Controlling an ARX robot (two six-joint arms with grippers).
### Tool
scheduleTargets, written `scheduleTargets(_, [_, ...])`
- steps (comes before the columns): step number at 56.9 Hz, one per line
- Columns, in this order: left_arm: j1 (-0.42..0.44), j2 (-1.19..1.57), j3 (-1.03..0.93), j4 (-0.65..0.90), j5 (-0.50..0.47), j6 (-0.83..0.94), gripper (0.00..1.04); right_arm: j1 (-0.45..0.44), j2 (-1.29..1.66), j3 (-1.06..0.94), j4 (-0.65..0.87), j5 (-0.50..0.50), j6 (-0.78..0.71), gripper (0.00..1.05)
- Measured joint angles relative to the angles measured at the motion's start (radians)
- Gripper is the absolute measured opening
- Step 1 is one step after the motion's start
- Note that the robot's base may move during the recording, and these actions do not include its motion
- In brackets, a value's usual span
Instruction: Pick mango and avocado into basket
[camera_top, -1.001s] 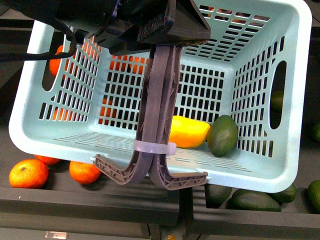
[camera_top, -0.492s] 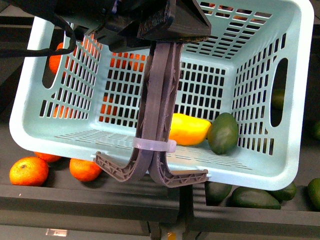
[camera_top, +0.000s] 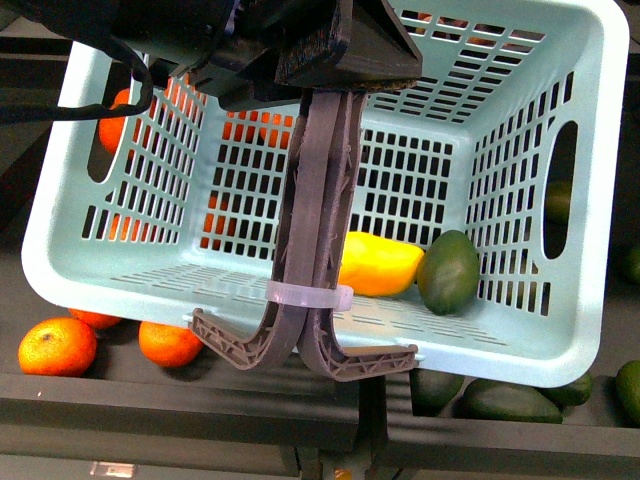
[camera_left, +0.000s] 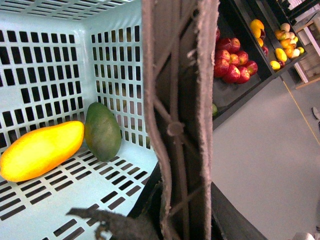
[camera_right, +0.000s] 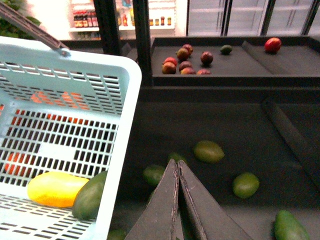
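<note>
The pale turquoise basket hangs tilted in the front view, above the shelf. My left gripper is shut on its brown-grey handles, which a white zip tie binds together. On the basket floor, the yellow mango lies touching the dark green avocado. The left wrist view shows the mango, the avocado, the basket wall and the handles running between my left gripper jaws. My right gripper is shut on nothing, beside the basket rim, over the shelf.
Oranges lie on the shelf under the basket's left side. Loose green avocados lie under its right side and across the dark shelf. Red fruits sit on a farther shelf.
The basket has swayed a little in my left gripper's hold. The mango and avocado have stayed together on its floor.
</note>
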Motion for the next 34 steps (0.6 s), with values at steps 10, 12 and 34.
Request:
scheduleTargets(10, [0.0, 0.0, 0.0, 0.0, -0.001, 0.002, 0.07, 0.0, -0.056, 0.0, -0.029, 0.001, 0.0, 0.02])
scheduleTargets(12, [0.0, 0.0, 0.0, 0.0, -0.002, 0.001, 0.07, 0.0, -0.057, 0.0, -0.029, 0.001, 0.0, 0.02])
scheduleTargets(34, [0.0, 0.0, 0.0, 0.0, -0.001, 0.0, 0.07, 0.0, -0.058, 0.0, -0.03, 0.001, -0.001, 0.11])
